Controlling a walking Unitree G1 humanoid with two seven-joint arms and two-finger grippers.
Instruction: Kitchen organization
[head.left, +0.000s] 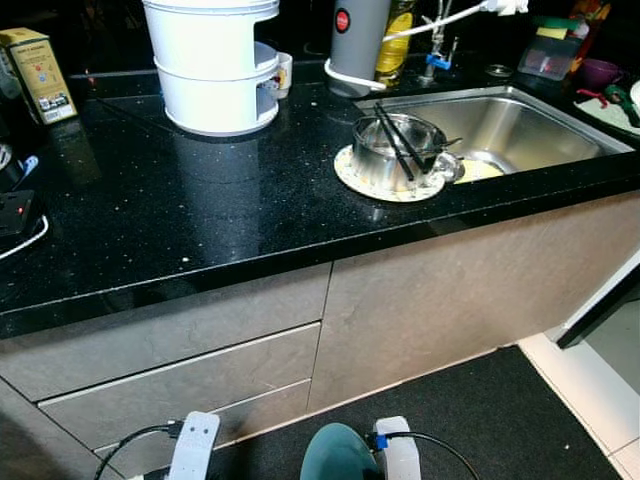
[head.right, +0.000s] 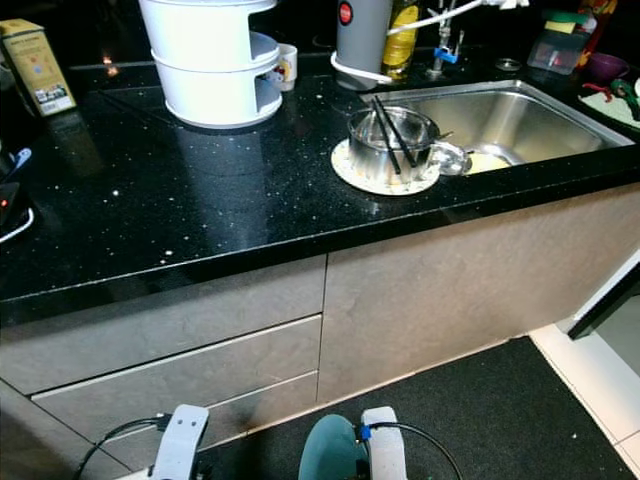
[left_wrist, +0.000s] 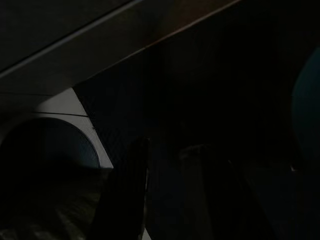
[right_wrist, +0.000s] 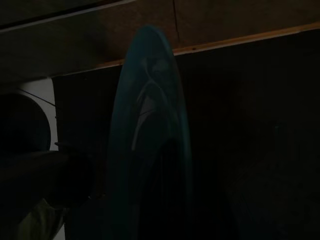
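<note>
A teal plate (head.left: 338, 456) hangs low in front of the cabinet, below the counter edge. In the right wrist view the teal plate (right_wrist: 150, 125) stands edge-on, and my right gripper (right_wrist: 132, 212) is shut on its rim. My right arm (head.left: 398, 450) is beside it. My left arm (head.left: 193, 448) hangs idle, its gripper (left_wrist: 165, 150) open in the dark near the floor. On the black counter (head.left: 200, 220), a steel pot (head.left: 392, 150) holding black chopsticks (head.left: 398, 140) rests on a round pale plate (head.left: 360, 182) by the sink (head.left: 530, 125).
A white two-tier container (head.left: 212, 65) stands at the counter's back, with a yellow box (head.left: 38, 75) to its left. A grey canister (head.left: 355, 40) and an oil bottle (head.left: 397, 35) stand behind the sink. Grey drawers (head.left: 180, 380) lie below, above a dark floor mat (head.left: 500, 410).
</note>
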